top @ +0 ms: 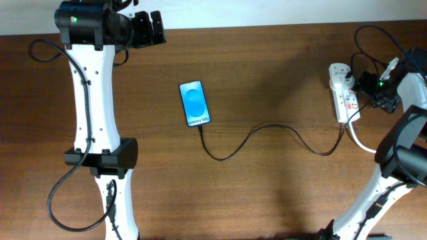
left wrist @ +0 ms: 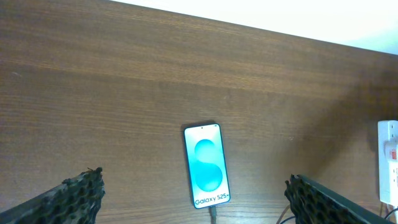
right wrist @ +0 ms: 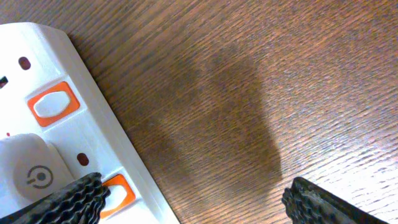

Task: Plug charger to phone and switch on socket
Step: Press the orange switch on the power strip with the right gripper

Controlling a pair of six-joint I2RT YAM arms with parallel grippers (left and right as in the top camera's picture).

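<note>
Overhead looks straight down; left wrist shares the phone (top: 195,103), closer.

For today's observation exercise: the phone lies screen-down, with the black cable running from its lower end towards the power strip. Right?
No: the phone lies screen-up, as the overhead view shows. The black cable does run from its lower end towards the power strip.

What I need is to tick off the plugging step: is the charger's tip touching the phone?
Touching. The left wrist view shows the charger tip meeting the phone at its bottom edge, with no gap.
</note>
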